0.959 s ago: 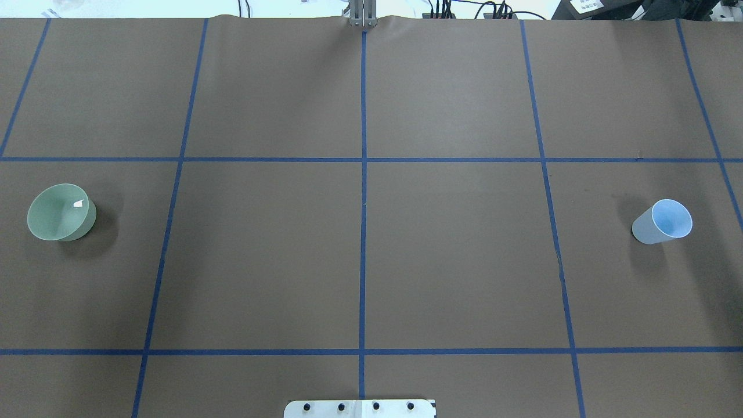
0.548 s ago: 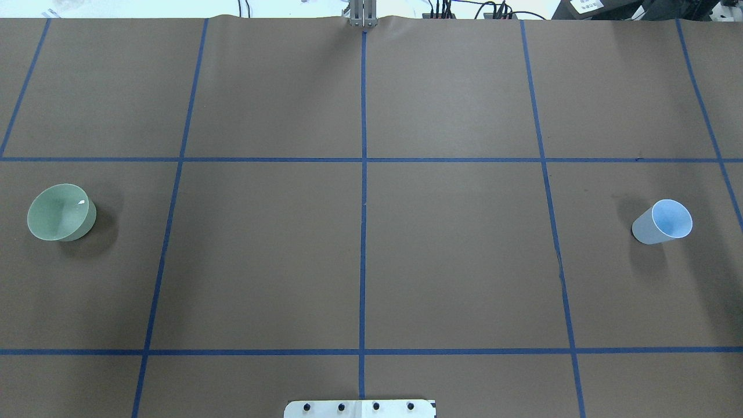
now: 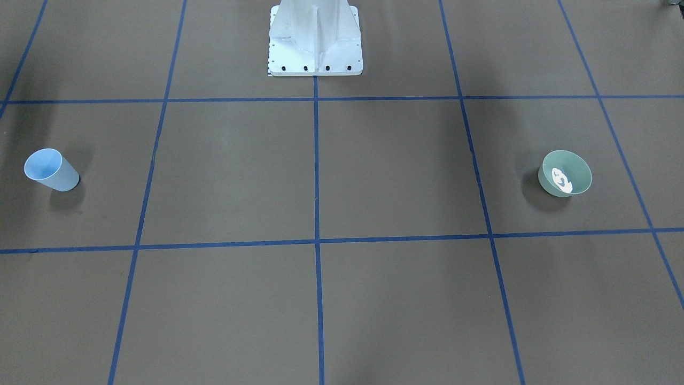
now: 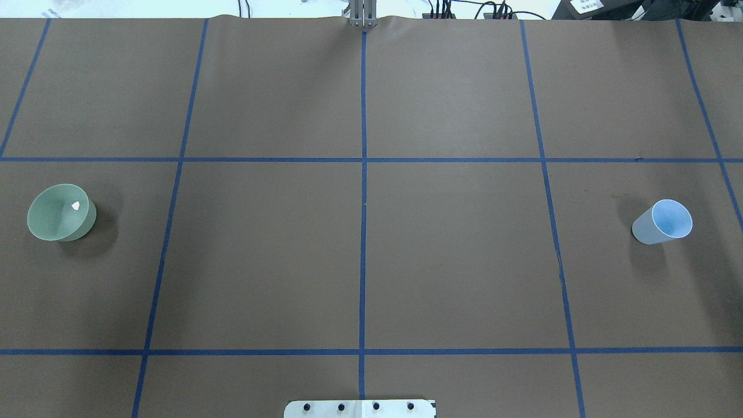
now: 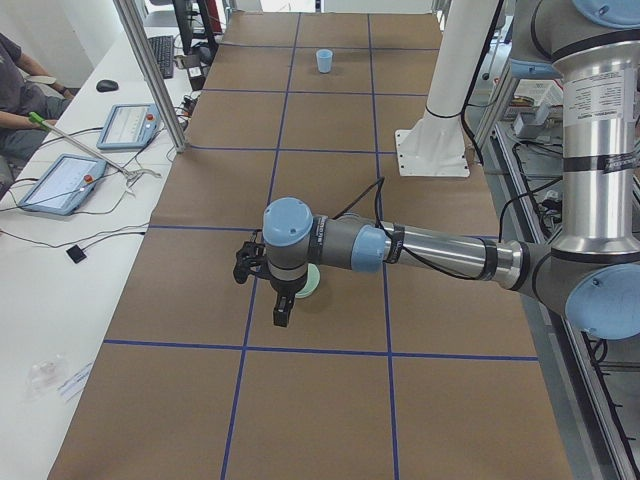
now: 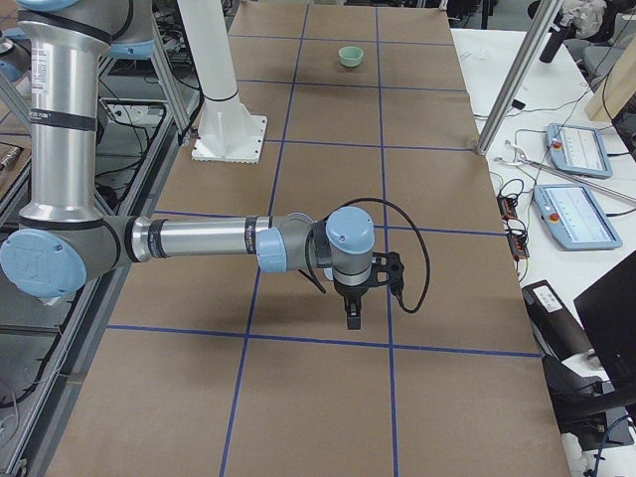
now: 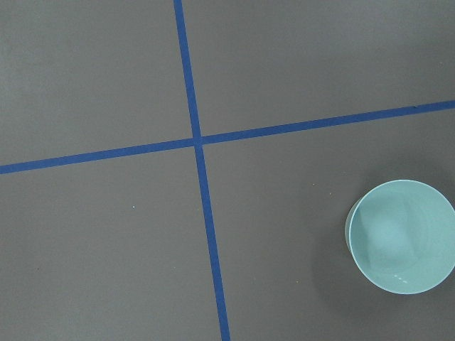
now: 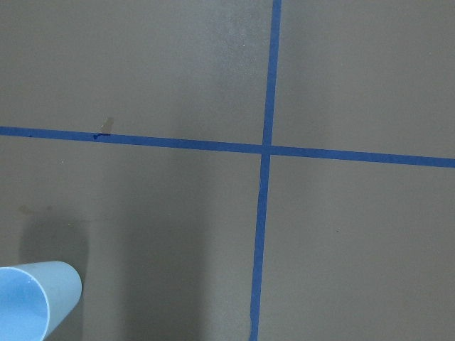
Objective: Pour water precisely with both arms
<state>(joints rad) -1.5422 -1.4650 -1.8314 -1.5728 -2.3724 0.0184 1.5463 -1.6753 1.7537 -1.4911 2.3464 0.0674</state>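
A green bowl (image 4: 61, 212) stands on the table's left, also in the front view (image 3: 566, 174) and the left wrist view (image 7: 402, 236). Water shows in it as a whitish glint (image 4: 75, 205) (image 3: 561, 179). A light blue cup (image 4: 663, 222) stands upright on the right, also in the front view (image 3: 51, 169) and the right wrist view (image 8: 32, 302). Both arms show only in the side views. My left gripper (image 5: 281, 308) hangs above the table by the bowl (image 5: 310, 286). My right gripper (image 6: 352, 314) hangs above the table; the cup is hidden there. I cannot tell whether either is open or shut.
The white pedestal (image 3: 315, 37) stands at the robot's edge of the table. Blue tape lines (image 4: 363, 232) divide the brown table cover into squares. Side benches hold tablets (image 5: 60, 182) (image 6: 576, 214) and cables. An operator (image 5: 15, 85) sits at the bench.
The white glint on the water in the bowl changes shape and size. The bowl and the cup have not moved.
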